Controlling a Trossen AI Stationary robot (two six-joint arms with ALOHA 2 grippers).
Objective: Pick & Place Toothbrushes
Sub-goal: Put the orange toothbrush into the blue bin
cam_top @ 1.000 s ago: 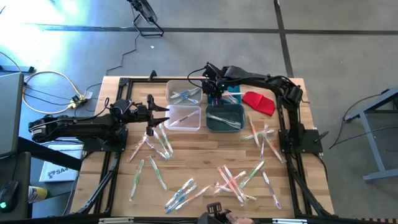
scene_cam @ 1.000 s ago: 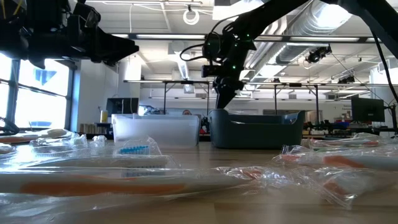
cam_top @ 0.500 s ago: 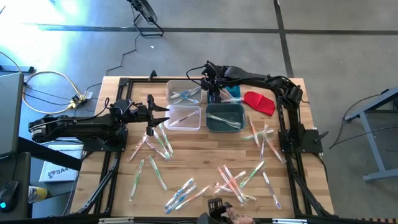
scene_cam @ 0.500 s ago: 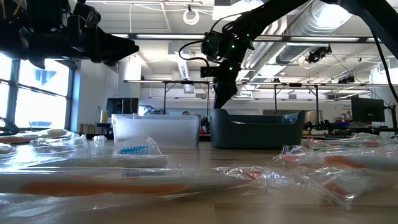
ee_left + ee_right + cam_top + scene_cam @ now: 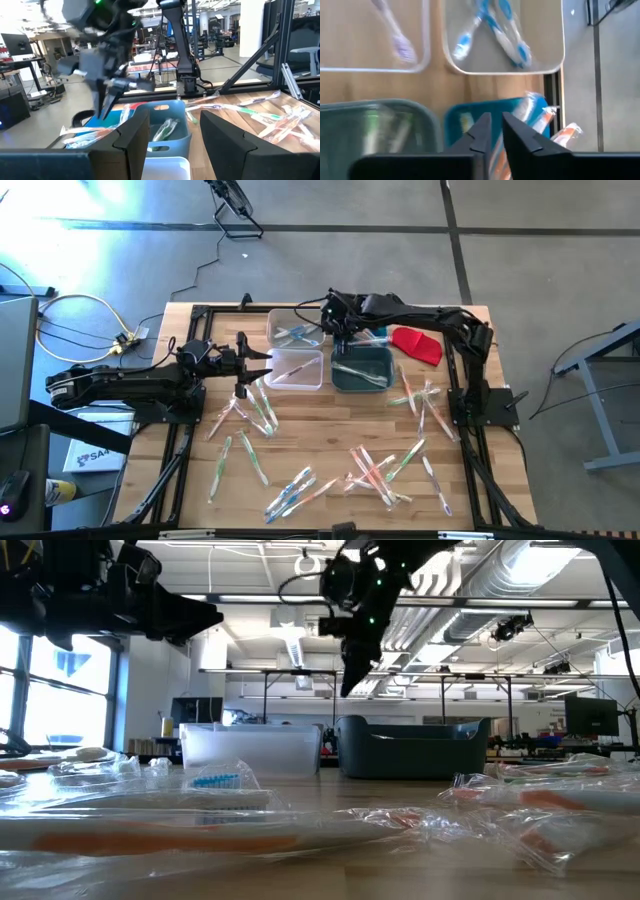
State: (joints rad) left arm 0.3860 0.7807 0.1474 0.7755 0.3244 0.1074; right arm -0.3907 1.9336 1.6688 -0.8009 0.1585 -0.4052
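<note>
Wrapped toothbrushes lie scattered on the wooden table [image 5: 300,430], in loose groups near the left [image 5: 250,412], the right [image 5: 420,400] and the near edge [image 5: 378,470]. Four bins stand at the far side: a clear bin [image 5: 295,328] with blue brushes [image 5: 502,35], a white bin [image 5: 297,370], a teal bin [image 5: 362,370] with green brushes, and a blue bin [image 5: 470,120] with orange ones [image 5: 542,117]. My right gripper [image 5: 338,317] [image 5: 495,125] hovers shut and empty between the clear and blue bins. My left gripper [image 5: 258,363] [image 5: 174,116] waits open beside the white bin.
A red cloth-like piece [image 5: 415,344] lies at the far right of the table, beside the blue bin. Black frame rails [image 5: 185,430] run along both sides of the table. Bare wood shows between the bins and the brush piles.
My right gripper has risen a little, ending above the gap between the clear and blue bins. The bins and the brushes lie as before.
</note>
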